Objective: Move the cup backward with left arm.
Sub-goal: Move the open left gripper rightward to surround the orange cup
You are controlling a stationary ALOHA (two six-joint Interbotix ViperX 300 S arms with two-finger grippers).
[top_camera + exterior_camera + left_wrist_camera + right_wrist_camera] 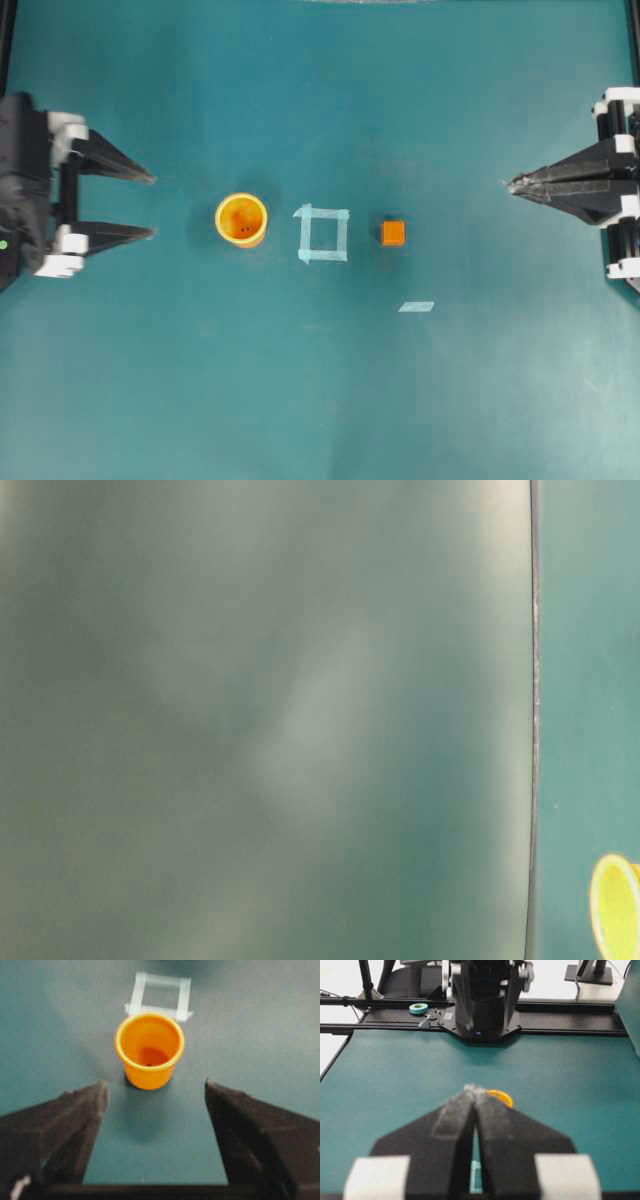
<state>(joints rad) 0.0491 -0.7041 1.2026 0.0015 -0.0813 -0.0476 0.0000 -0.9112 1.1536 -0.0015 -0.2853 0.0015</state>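
Observation:
The orange-yellow cup (241, 219) stands upright on the green table, left of a pale tape square (323, 233). My left gripper (152, 205) is open at the table's left edge, its fingertips a short way from the cup and nothing between them. From the left wrist camera the cup (149, 1050) stands ahead of the open left gripper (155, 1083), apart from both fingers. My right gripper (510, 184) is shut at the right edge, holding nothing. In the right wrist view the shut right gripper (475, 1090) hides most of the cup (502, 1097). A yellow cup rim (615, 905) shows at the table-level view's lower right.
A small orange cube (393, 233) sits right of the tape square. A short strip of pale tape (416, 306) lies nearer the front. The left arm's base (481, 997) and a roll of tape (418, 1008) stand at the far side in the right wrist view. The table-level view is mostly blurred.

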